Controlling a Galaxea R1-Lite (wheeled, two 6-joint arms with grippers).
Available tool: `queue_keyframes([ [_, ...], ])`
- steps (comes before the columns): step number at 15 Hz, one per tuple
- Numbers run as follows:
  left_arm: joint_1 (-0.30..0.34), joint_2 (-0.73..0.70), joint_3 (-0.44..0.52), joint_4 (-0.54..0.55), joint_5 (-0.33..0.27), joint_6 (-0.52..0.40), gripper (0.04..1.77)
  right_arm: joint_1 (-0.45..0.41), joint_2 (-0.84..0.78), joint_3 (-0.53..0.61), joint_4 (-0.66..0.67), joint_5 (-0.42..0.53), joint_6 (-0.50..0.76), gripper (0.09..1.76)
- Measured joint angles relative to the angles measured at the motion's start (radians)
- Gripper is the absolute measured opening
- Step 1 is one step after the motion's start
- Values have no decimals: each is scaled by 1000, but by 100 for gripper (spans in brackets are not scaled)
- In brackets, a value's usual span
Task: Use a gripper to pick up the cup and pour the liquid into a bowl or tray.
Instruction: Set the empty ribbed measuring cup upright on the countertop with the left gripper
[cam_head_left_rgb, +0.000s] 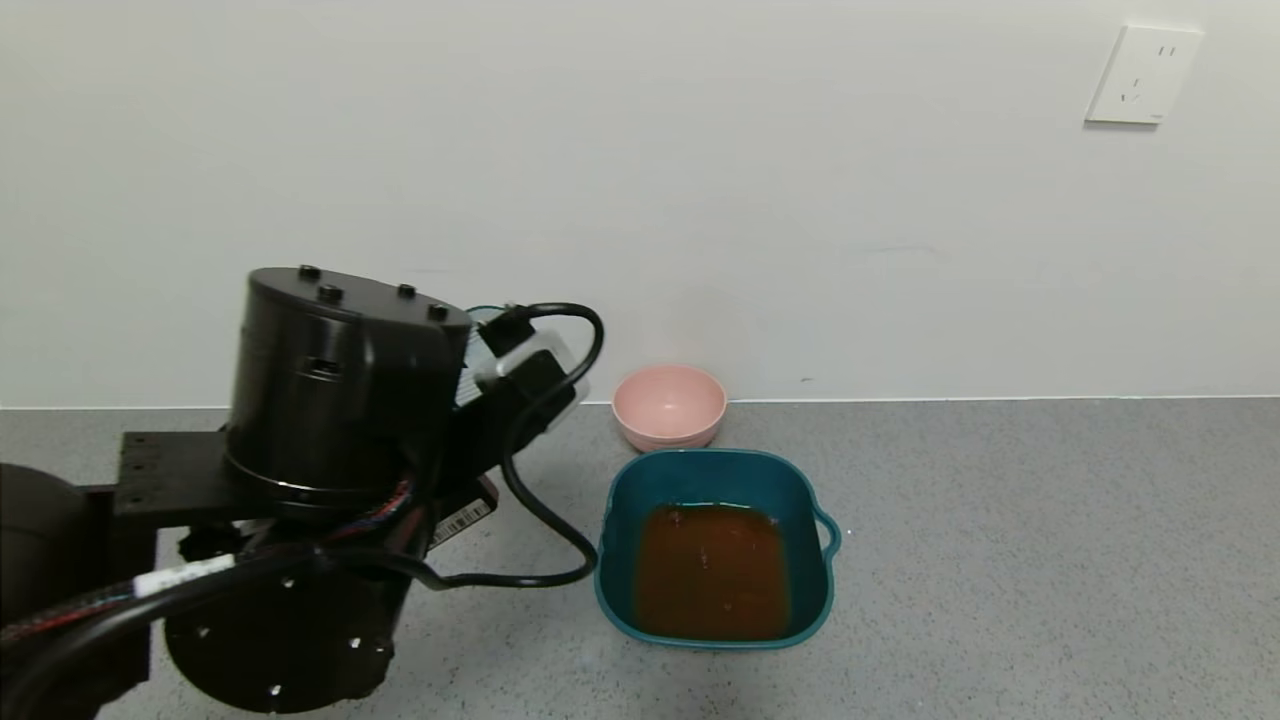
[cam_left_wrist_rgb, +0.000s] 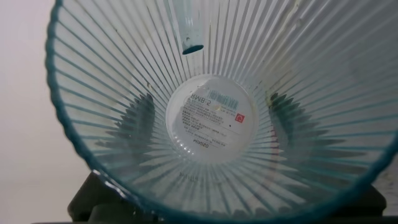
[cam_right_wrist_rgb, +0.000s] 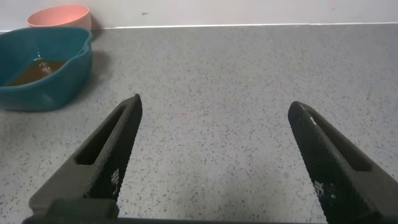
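Note:
My left gripper (cam_head_left_rgb: 512, 388) is shut on the ribbed pale blue-grey cup (cam_left_wrist_rgb: 211, 118), raised to the left of the basin. The cup fills the left wrist view and looks empty, with a label on its base. The dark fingers (cam_left_wrist_rgb: 138, 121) show through its walls on both sides. In the head view only a bit of the cup's rim (cam_head_left_rgb: 484, 312) shows behind the black wrist. The teal basin (cam_head_left_rgb: 620, 500) holds orange-brown liquid (cam_head_left_rgb: 712, 570). My right gripper (cam_right_wrist_rgb: 214, 102) is open and empty over bare counter, with the basin (cam_right_wrist_rgb: 56, 78) far off.
A small pink bowl (cam_head_left_rgb: 668, 405) stands against the wall just behind the basin; it also shows in the right wrist view (cam_right_wrist_rgb: 59, 15). The grey speckled counter (cam_head_left_rgb: 1000, 560) stretches to the right. A wall socket (cam_head_left_rgb: 1142, 75) is at the upper right.

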Motion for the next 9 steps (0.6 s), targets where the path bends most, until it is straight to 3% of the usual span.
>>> queue_keyframes([
  [4,85,-79,98,-1,-100,-346,123,0,0,0,0,0,0,171],
  [9,101,-100,212,-4,-212,-695,123,0,0,0,0,0,0,171],
])
